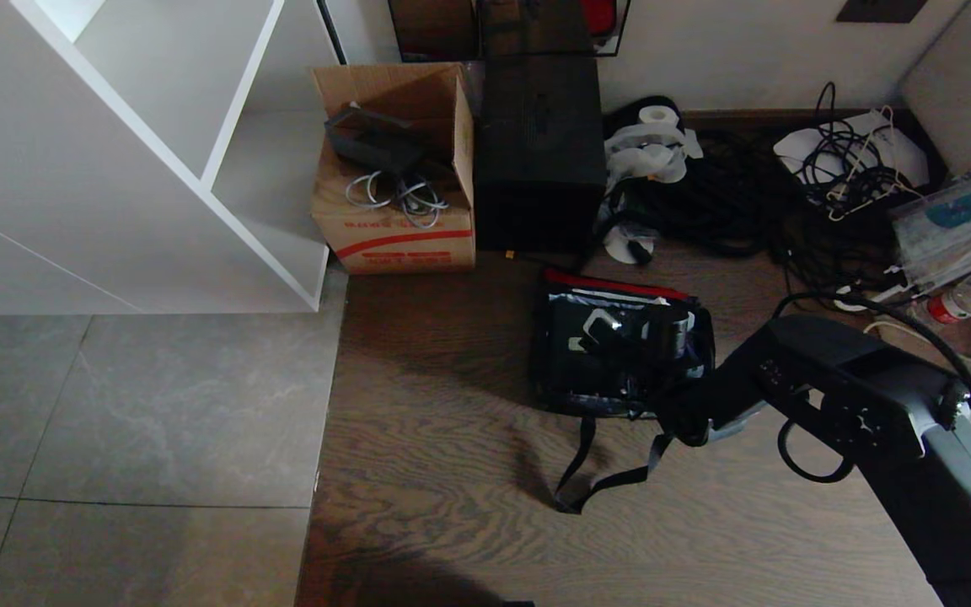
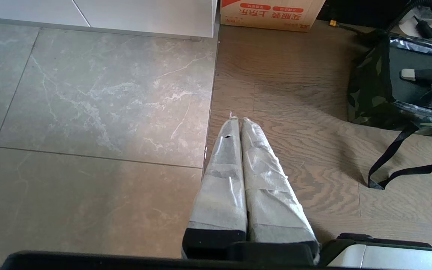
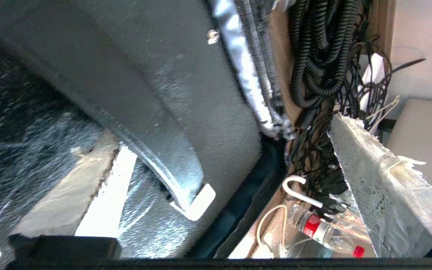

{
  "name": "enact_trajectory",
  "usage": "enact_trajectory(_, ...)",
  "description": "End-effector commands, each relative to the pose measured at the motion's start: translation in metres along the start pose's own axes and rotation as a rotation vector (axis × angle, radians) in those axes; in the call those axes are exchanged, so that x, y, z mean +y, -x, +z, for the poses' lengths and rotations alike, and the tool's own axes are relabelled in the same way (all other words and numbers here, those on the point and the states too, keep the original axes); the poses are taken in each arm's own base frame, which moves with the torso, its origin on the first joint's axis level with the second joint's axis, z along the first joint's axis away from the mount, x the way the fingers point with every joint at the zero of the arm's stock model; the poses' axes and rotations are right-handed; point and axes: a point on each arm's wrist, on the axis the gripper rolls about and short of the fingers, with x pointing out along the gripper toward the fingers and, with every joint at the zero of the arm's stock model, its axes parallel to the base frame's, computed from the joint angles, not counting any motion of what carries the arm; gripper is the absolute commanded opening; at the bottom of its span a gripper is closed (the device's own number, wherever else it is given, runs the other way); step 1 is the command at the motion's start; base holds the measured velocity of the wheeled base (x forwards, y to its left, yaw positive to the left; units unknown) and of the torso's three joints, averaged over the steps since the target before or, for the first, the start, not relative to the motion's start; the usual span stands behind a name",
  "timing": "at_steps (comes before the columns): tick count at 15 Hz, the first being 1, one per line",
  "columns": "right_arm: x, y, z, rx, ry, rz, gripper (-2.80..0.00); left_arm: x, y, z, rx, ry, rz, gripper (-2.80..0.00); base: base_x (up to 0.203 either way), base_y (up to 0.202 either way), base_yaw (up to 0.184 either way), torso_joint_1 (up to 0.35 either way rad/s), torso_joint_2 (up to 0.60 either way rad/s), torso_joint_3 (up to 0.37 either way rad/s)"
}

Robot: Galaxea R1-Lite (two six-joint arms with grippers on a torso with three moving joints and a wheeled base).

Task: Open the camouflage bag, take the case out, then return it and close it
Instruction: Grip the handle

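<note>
The camouflage bag (image 1: pixel 549 371) lies open on the wood floor, its red lining showing along the far rim. The case (image 1: pixel 612 346) lies flat inside it, black, handle up. My right arm (image 1: pixel 831 396) reaches in from the right to the bag's near right corner. In the right wrist view my right gripper (image 3: pixel 204 135) is open wide just over the case (image 3: pixel 186 97), and the handle's silver end fitting (image 3: pixel 197 202) lies between the taped fingers (image 3: pixel 381 187). My left gripper (image 2: pixel 237 119) is shut and empty, parked over the tile-wood seam, left of the bag (image 2: pixel 366 86).
The bag's black strap (image 1: pixel 603 472) trails toward me on the floor. A tall black box (image 1: pixel 540 152) and a cardboard box (image 1: pixel 397 169) stand behind the bag. Tangled cables (image 1: pixel 730 202) and a water bottle (image 1: pixel 970 299) lie right of it. A white shelf (image 1: pixel 157 169) fills the left.
</note>
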Motion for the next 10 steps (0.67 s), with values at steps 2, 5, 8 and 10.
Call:
enact_trajectory(2,0.014,-0.001,-0.004,0.007,0.022,0.025,-2.8,0.0,-0.001,-0.003,0.01,0.001,0.002,-2.8,0.0,0.0,0.0,0.0,0.0,0.0)
enact_trajectory(5,0.018,0.003,0.007,-0.019,0.013,0.018,-2.8,0.0,-0.001,-0.003,0.01,0.0,0.002,-2.8,0.0,0.0,0.0,0.0,0.0,0.0)
enact_trajectory(8,0.024,0.003,0.006,-0.021,0.017,0.028,-2.8,0.0,-0.001,-0.003,0.01,0.001,0.002,-2.8,0.0,0.0,0.0,0.0,0.0,0.0)
enact_trajectory(10,0.025,0.003,0.007,-0.023,0.018,0.027,-2.8,0.0,-0.001,-0.003,0.01,-0.001,0.002,-2.8,0.0,0.0,0.0,0.0,0.0,0.0)
